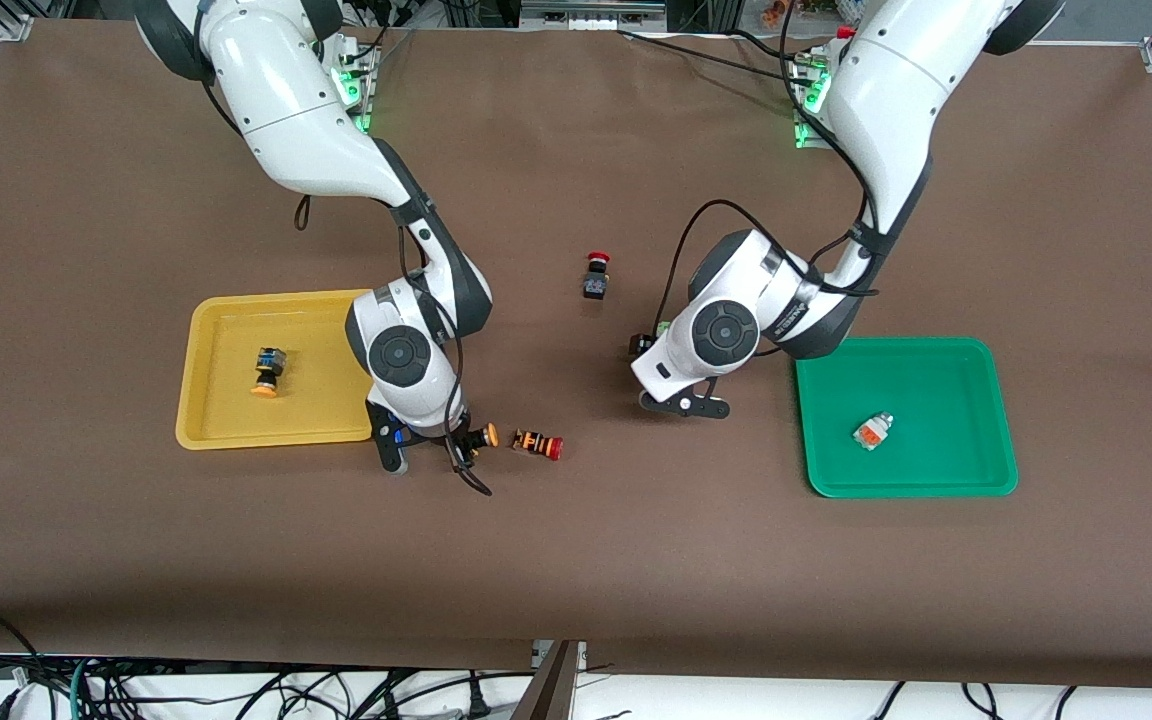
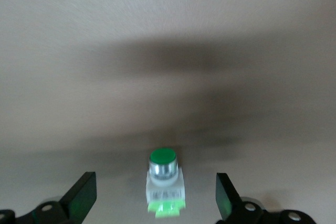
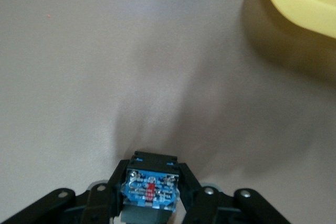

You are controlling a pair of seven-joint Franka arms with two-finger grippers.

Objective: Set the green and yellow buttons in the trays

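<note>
Lay on sides: yellow-capped button (image 1: 267, 372) in yellow tray (image 1: 226, 430), orange-faced button (image 1: 871, 432) in green tray (image 1: 976, 470); second yellow-capped button (image 1: 481, 437) just beside yellow tray; green-capped button (image 2: 165, 181) on table.

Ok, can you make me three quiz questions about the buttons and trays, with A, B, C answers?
1. Where is the green-capped button?
A. in a tray
B. on the table, under the left gripper fingers
C. on top of another button

2. How many buttons lie in the yellow tray?
A. none
B. one
C. three

3. What is the right gripper doing?
A. open, with nothing in it
B. shut on a yellow-capped button
C. pressing on a tray rim

Answers:
1 B: the open fingers are still above it.
2 B: a single button lies there.
3 B: the fingers clamp its blue-black body.
</note>
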